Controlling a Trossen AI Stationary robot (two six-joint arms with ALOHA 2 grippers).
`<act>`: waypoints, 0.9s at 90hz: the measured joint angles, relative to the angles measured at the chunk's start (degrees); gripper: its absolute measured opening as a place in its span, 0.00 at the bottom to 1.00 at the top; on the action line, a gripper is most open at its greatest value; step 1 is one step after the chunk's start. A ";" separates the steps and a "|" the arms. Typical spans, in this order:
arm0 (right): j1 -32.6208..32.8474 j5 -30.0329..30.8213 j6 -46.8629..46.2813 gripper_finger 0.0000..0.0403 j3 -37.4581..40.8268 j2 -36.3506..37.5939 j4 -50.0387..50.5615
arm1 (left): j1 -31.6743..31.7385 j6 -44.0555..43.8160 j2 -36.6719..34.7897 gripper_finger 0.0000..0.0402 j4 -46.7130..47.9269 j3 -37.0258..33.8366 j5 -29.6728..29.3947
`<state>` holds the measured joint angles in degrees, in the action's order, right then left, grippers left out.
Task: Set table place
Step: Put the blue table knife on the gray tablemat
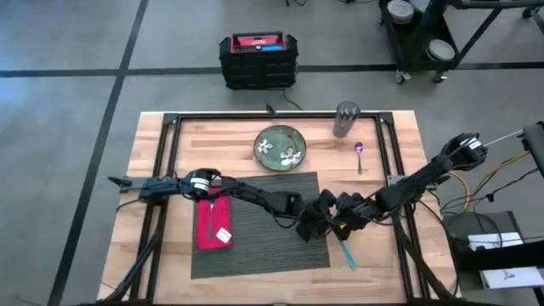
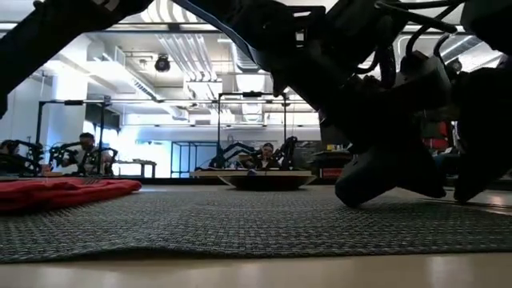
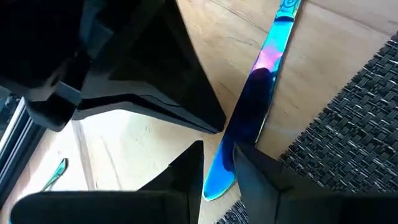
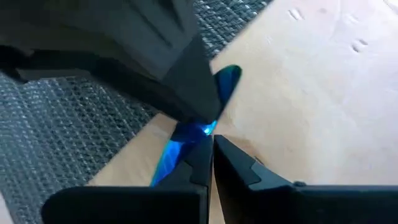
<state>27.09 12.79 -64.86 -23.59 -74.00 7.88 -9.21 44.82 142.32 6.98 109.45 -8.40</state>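
Both tools meet at the mat's (image 1: 255, 223) right edge on the desk (image 1: 399, 144), the left tool (image 3: 217, 168) open over and right tool (image 4: 210, 152) shut beside a thin iridescent blue knife (image 3: 258, 112), likely stiff, slippery, best gripped mid-handle.

Around my table lies a grey concrete floor (image 1: 68, 127) crossed by dark lines. A black crate with a red top (image 1: 258, 59) sits beyond the far edge, and a wheeled cart (image 1: 433, 38) stands near the corner. Behind, ceiling pipes (image 2: 180, 48) run under bright lights, with seated people (image 2: 88, 148) at distant benches.
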 joint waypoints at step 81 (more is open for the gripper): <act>0.04 0.87 0.47 0.00 0.42 -4.97 -3.52 | -0.13 -0.75 -0.35 0.19 0.14 -0.11 -1.16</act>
<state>27.14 13.65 -64.39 -23.18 -78.97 4.36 -9.35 44.07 141.97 7.12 109.34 -9.56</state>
